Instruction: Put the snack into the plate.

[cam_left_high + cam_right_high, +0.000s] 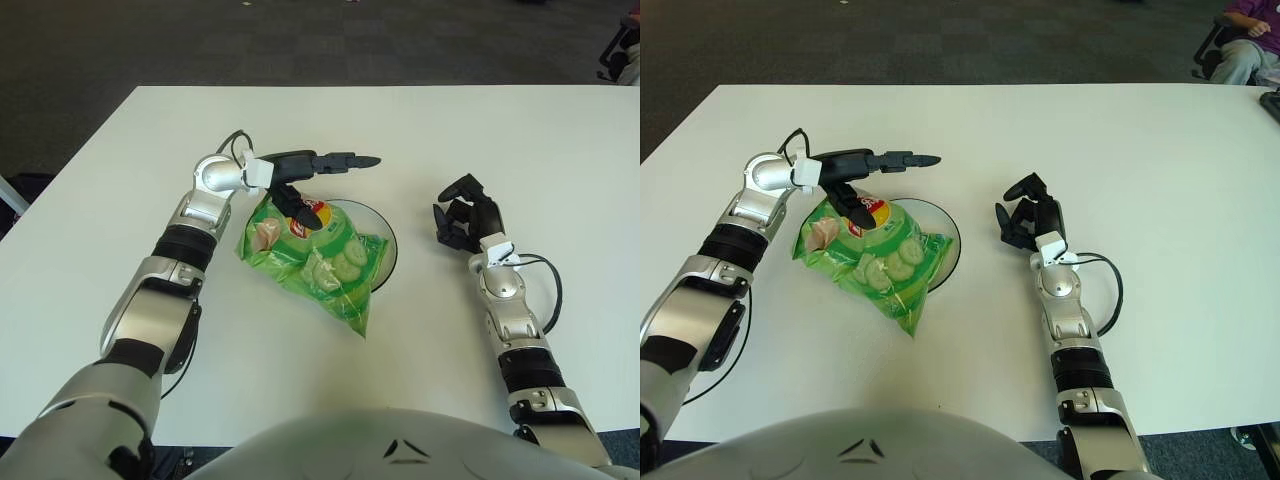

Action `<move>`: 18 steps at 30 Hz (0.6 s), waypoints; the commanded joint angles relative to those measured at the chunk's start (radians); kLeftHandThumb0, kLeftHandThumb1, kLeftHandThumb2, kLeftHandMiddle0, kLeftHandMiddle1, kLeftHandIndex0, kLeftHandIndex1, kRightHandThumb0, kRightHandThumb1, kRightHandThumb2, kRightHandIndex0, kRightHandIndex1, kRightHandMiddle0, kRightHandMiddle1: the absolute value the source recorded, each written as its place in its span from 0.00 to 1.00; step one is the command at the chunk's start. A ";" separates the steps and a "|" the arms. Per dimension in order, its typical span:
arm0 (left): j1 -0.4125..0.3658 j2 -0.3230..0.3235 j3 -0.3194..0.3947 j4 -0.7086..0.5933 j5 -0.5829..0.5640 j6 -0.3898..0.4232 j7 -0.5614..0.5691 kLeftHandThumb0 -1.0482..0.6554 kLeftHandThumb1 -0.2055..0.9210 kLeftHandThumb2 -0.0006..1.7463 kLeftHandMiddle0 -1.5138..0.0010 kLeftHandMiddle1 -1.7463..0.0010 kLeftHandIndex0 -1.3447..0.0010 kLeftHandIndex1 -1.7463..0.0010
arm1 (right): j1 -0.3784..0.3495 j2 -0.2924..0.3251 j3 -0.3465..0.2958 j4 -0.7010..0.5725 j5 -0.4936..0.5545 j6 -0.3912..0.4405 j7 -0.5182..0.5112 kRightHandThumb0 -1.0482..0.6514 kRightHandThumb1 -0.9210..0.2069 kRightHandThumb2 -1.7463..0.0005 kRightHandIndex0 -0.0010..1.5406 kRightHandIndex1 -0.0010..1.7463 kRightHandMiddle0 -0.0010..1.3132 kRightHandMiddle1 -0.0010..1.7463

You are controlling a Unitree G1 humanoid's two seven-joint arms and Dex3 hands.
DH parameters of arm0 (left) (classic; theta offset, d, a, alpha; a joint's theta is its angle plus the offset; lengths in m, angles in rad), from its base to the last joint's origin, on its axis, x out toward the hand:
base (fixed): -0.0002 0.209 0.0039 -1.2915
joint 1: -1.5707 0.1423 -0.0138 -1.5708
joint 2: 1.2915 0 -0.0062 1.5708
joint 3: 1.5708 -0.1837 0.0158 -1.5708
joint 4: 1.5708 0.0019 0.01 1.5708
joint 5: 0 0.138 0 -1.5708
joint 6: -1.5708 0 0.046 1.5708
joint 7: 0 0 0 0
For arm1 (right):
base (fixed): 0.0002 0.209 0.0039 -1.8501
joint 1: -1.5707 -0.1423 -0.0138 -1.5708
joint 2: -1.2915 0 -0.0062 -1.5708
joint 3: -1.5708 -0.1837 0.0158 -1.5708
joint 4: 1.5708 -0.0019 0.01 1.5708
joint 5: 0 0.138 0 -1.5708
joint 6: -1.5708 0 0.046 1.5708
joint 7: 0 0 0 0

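Note:
A green snack bag (pixel 322 266) lies flat with its upper half over a clear glass plate (pixel 388 243) and its lower end trailing onto the white table toward me. My left hand (pixel 336 188) hovers over the bag's top end, open. Two fingers (pixel 345 160) stretch out to the right above the plate's far rim, and the thumb (pixel 298 207) points down at the bag's red logo. I cannot tell whether the thumb touches it. My right hand (pixel 460 216) shows to the right of the plate, fingers curled on nothing.
The white table (pixel 500 130) extends well beyond the plate on all sides. Cables loop at my right wrist (pixel 548 290) and behind my left wrist (pixel 236 140). Dark carpet lies beyond the far edge, with a seated person (pixel 1245 35) at the far right.

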 commanded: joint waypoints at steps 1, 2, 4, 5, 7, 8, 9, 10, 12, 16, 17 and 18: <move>-0.048 0.020 -0.023 0.054 0.035 -0.085 -0.008 0.20 1.00 0.09 0.86 0.98 0.84 0.96 | 0.047 -0.003 0.011 0.052 -0.026 0.056 0.016 0.38 0.28 0.46 0.55 1.00 0.31 1.00; -0.054 0.019 -0.025 0.068 0.037 -0.101 -0.008 0.20 1.00 0.10 0.84 0.98 0.83 0.96 | 0.047 -0.003 0.011 0.052 -0.026 0.056 0.016 0.38 0.28 0.46 0.55 1.00 0.31 1.00; -0.067 0.017 -0.028 0.101 0.045 -0.129 0.002 0.19 1.00 0.10 0.82 0.98 0.82 0.96 | 0.047 -0.003 0.011 0.052 -0.026 0.058 0.017 0.38 0.28 0.46 0.55 1.00 0.31 1.00; -0.070 0.013 -0.025 0.116 0.053 -0.146 0.022 0.19 1.00 0.10 0.81 0.98 0.82 0.96 | 0.047 -0.003 0.011 0.052 -0.026 0.058 0.018 0.38 0.28 0.46 0.55 1.00 0.31 1.00; -0.068 0.005 -0.012 0.132 0.064 -0.170 0.067 0.19 1.00 0.11 0.80 0.98 0.81 0.96 | 0.049 -0.003 0.012 0.048 -0.027 0.060 0.018 0.38 0.29 0.46 0.55 1.00 0.31 1.00; -0.066 0.001 -0.005 0.138 0.068 -0.178 0.090 0.19 1.00 0.11 0.79 0.98 0.80 0.96 | 0.050 -0.003 0.012 0.047 -0.027 0.060 0.018 0.38 0.29 0.46 0.55 1.00 0.31 1.00; -0.051 -0.011 0.016 0.128 0.069 -0.153 0.143 0.19 1.00 0.11 0.78 0.98 0.79 0.96 | 0.051 -0.003 0.012 0.046 -0.026 0.061 0.018 0.38 0.29 0.46 0.55 1.00 0.31 1.00; -0.040 -0.020 0.030 0.122 0.070 -0.135 0.183 0.20 1.00 0.11 0.76 0.98 0.76 0.95 | 0.051 -0.003 0.012 0.046 -0.026 0.061 0.019 0.38 0.29 0.46 0.55 1.00 0.31 1.00; 0.006 -0.038 0.067 0.061 0.063 -0.056 0.274 0.22 1.00 0.11 0.73 0.98 0.71 0.94 | 0.051 -0.003 0.012 0.045 -0.026 0.062 0.019 0.38 0.29 0.46 0.55 1.00 0.31 1.00; 0.150 -0.072 0.139 -0.213 0.079 0.165 0.457 0.29 1.00 0.07 0.65 0.98 0.59 0.92 | 0.050 -0.003 0.012 0.048 -0.026 0.061 0.020 0.38 0.29 0.46 0.55 1.00 0.31 1.00; 0.176 -0.092 0.155 -0.261 0.084 0.207 0.506 0.30 1.00 0.07 0.63 0.98 0.57 0.92 | 0.050 -0.004 0.012 0.049 -0.026 0.060 0.020 0.38 0.29 0.46 0.55 1.00 0.31 1.00; 0.192 -0.105 0.164 -0.295 0.088 0.240 0.541 0.31 1.00 0.07 0.62 0.97 0.55 0.91 | 0.049 -0.004 0.012 0.050 -0.026 0.060 0.020 0.38 0.29 0.46 0.55 1.00 0.31 1.00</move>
